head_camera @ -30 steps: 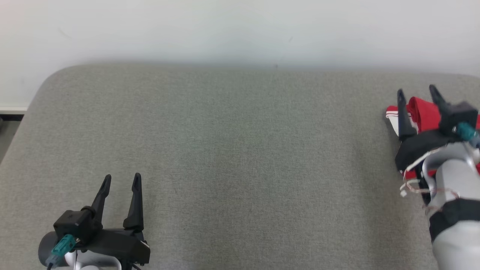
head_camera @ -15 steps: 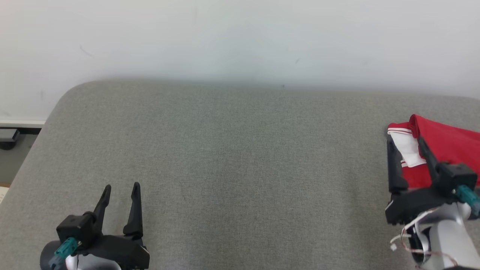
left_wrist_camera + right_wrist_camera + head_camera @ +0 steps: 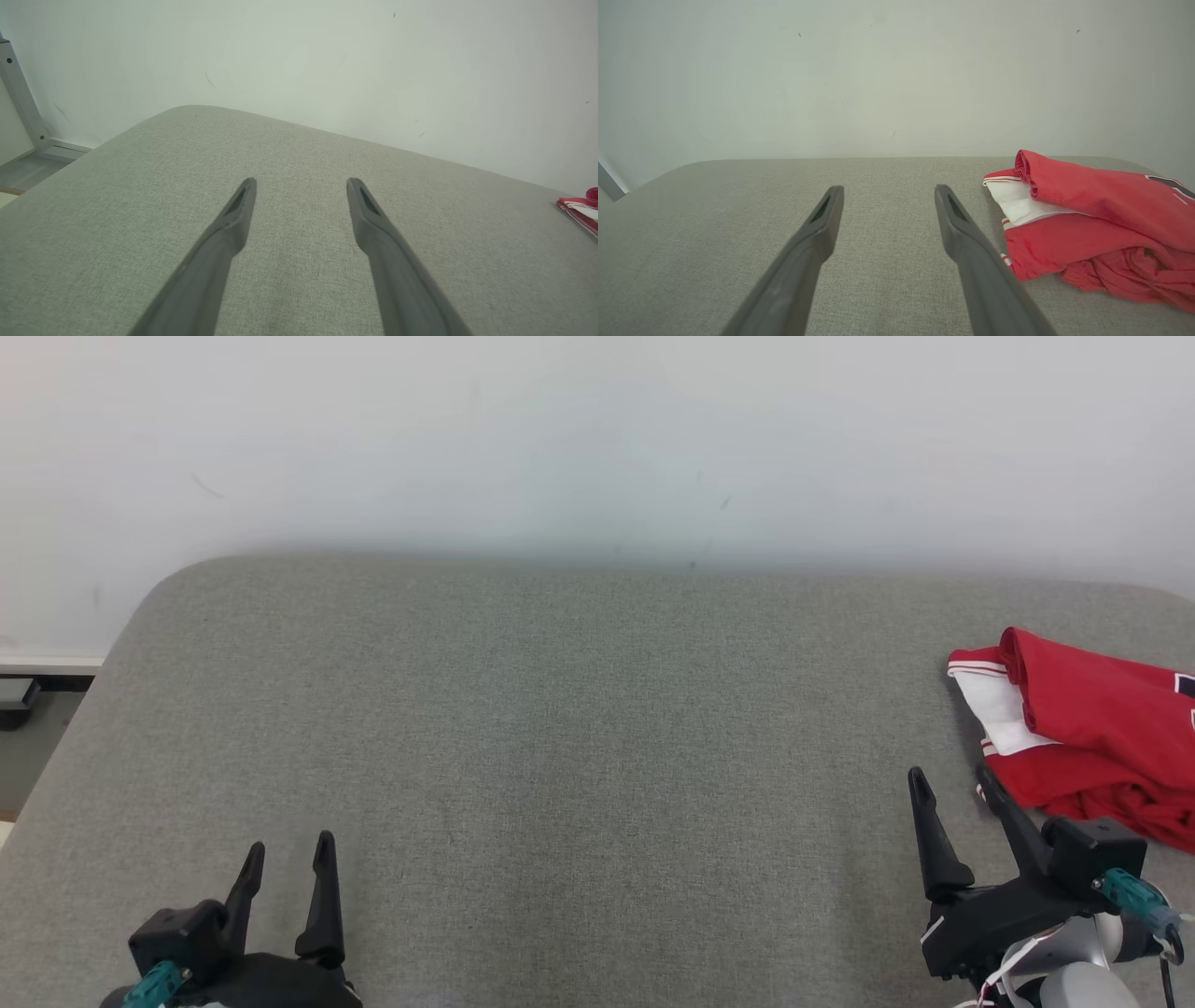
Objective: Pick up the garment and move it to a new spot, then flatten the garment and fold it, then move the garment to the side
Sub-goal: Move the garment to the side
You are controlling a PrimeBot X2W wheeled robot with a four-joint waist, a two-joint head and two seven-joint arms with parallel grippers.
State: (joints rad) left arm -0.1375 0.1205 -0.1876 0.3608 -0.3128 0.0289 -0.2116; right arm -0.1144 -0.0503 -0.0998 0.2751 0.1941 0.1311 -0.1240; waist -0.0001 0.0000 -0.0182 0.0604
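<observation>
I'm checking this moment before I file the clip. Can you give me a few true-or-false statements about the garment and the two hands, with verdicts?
1. The red garment lies at the right end of the grey surface. True.
2. The right hand is shut on the garment. False: it is open, with nothing between its fingers, and the garment lies just to its right.
3. The left hand is open over bare surface, far from the garment. True.
4. The garment is spread out flat. False: it lies bunched, with a white part showing at its left edge.
</observation>
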